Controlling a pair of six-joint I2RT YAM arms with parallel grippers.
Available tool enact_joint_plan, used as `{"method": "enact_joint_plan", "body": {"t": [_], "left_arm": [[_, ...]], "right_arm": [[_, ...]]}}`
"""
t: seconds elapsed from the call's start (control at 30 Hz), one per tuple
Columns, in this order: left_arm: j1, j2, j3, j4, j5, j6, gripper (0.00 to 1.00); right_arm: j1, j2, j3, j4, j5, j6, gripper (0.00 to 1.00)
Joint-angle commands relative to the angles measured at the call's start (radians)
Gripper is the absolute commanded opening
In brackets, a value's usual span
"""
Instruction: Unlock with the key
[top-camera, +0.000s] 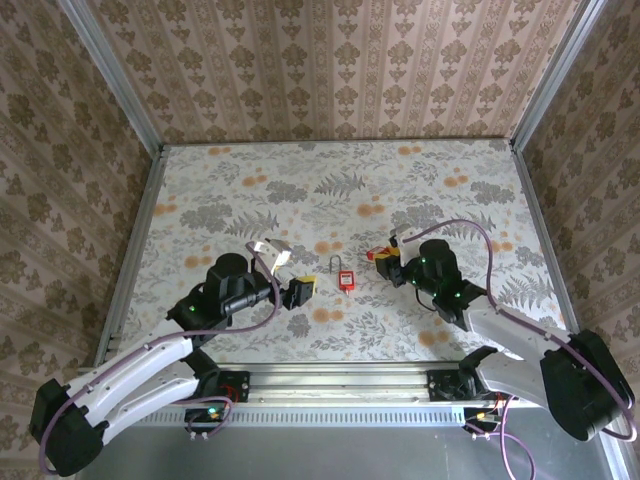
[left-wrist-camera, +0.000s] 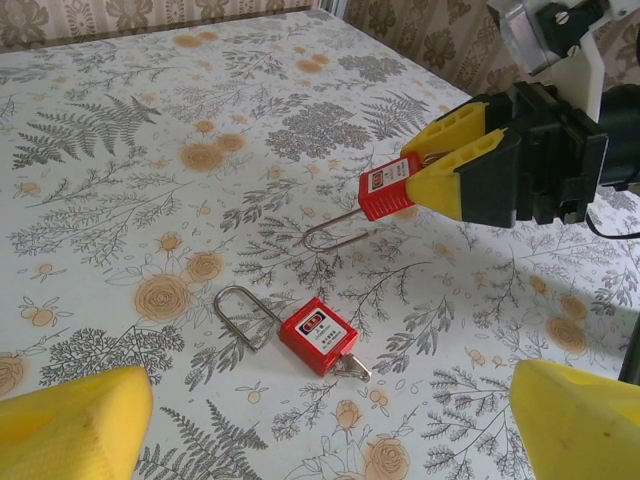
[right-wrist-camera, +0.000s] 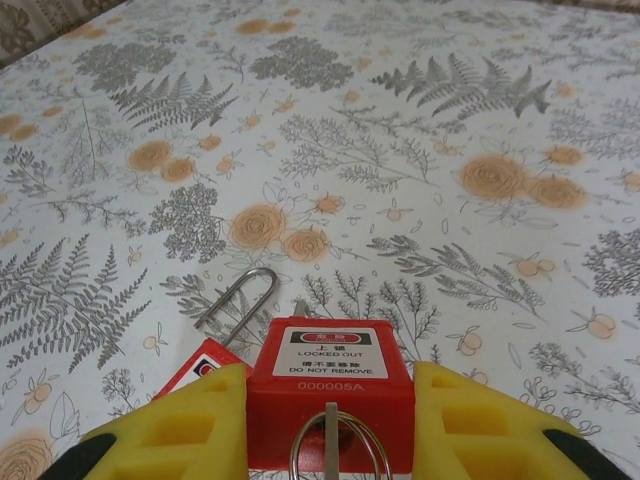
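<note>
Padlock clamped in right claw, lower edge cropped, left claw spread wide, fingertips cut off

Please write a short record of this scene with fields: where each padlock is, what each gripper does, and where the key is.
held padlock: red, clamped above the table, label facing up
loose padlock: red, lying flat on the table, shackle pointing away from the right arm
key: a small metal piece at the base of the loose padlock, probably the key
right gripper: shut on the held padlock
left gripper: open, holding nothing, facing the loose padlock
</note>
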Motion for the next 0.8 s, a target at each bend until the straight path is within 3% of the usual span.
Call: {"method": "enact_joint_plan", "body": {"t": [0.0,0.4,0.77], "left_arm": [[-0.008,0.006,0.032,-0.024,-0.012,0.024,0.93],[-0.018,0.008,0.029,-0.039,-0.036,0.034,0.93],[-0.041,0.034,0.026,-0.007,-0.058,0.04,0.93]], "right_arm": [[-0.003,0.039,0.022,0.093,-0.024,0.06,0.05],[-0.028,0.193,0.006,0.189,0.063,0.153,0.05],[-0.027,0.168,-0.132,0.346,0.192,0.211,0.11]]}}
